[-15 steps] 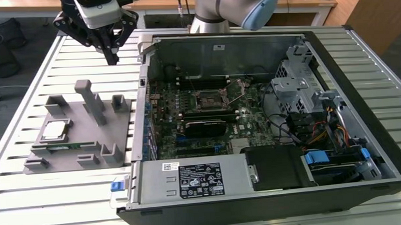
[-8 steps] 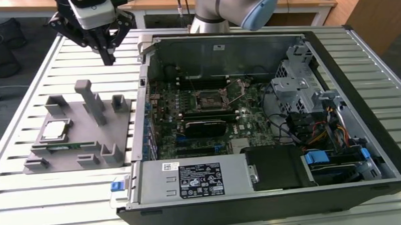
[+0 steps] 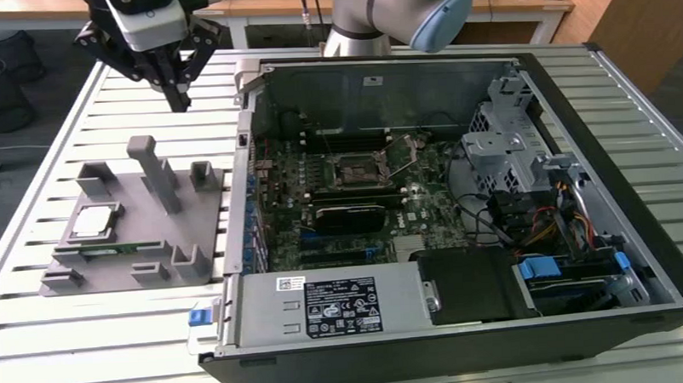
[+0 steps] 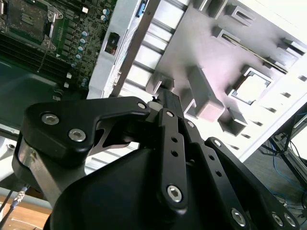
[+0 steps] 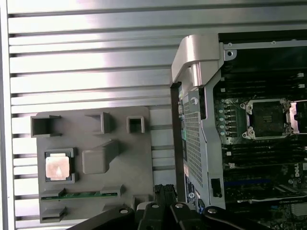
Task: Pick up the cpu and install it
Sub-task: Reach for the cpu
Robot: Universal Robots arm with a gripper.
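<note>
The cpu (image 3: pixel 93 220) lies flat, silvery top up, in a square pocket of the grey fixture (image 3: pixel 140 267) on the table, at the exterior view's left. Both wrist views show the cpu (image 5: pixel 58 167) (image 4: pixel 250 88) in that pocket. My gripper (image 3: pixel 181 102) hangs above the table beyond the fixture's far edge, well apart from the chip, shut and holding nothing. Its black fingers (image 5: pixel 165 191) (image 4: pixel 168 98) point down beside the fixture. The motherboard socket (image 3: pixel 358 170) (image 5: pixel 268 118) inside the open computer case stands with its metal frame lifted and nothing in it.
A thin green memory stick (image 3: pixel 111 248) lies in a slot of the fixture, beside the chip. Tall grey posts (image 3: pixel 147 164) rise from the fixture. The case wall (image 3: pixel 247 161) stands between fixture and motherboard. Drive bays and cables (image 3: pixel 536 210) crowd the case's right side.
</note>
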